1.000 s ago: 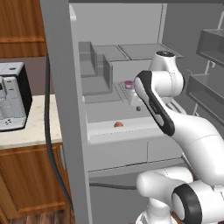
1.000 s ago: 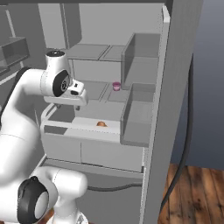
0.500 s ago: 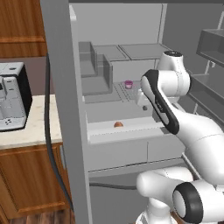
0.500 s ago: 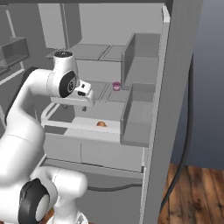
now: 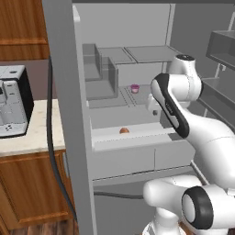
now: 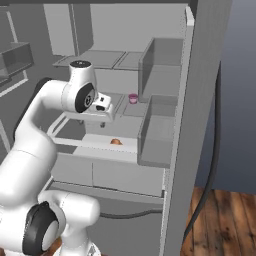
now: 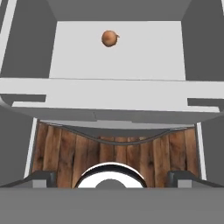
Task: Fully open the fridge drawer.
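The fridge drawer (image 5: 137,137) sits low in the open fridge, pulled partway out toward the robot, its pale front lip spanning the fridge width. From the right base view the fridge drawer (image 6: 95,141) shows the same pale floor and lip, below the arm's hand. In the hand view the fridge drawer (image 7: 114,94) runs across the middle, seen from above, with its front lip nearer the camera and its pale floor beyond.

One small round brown item, an onion (image 5: 124,131) by the look of it, lies alone on the drawer floor toward the back. It shows as a small brown spot (image 6: 116,141) in the right base view and as a brown ball (image 7: 110,38) toward the far side in the hand view.

On the shelf above and farther back stands a small pink cup (image 5: 134,88), also seen at (image 6: 132,98). Grey box-shaped bins (image 5: 101,78) stand on the left of the shelves, seen on the right side as bins (image 6: 157,135) in the right base view.

The gripper (image 6: 102,120) hangs above the drawer, pointing down. Its two dark finger tips sit far apart at the bottom corners of the hand view, holding nothing.

A coffee machine (image 5: 11,108) stands on the counter (image 5: 27,143) left of the fridge.
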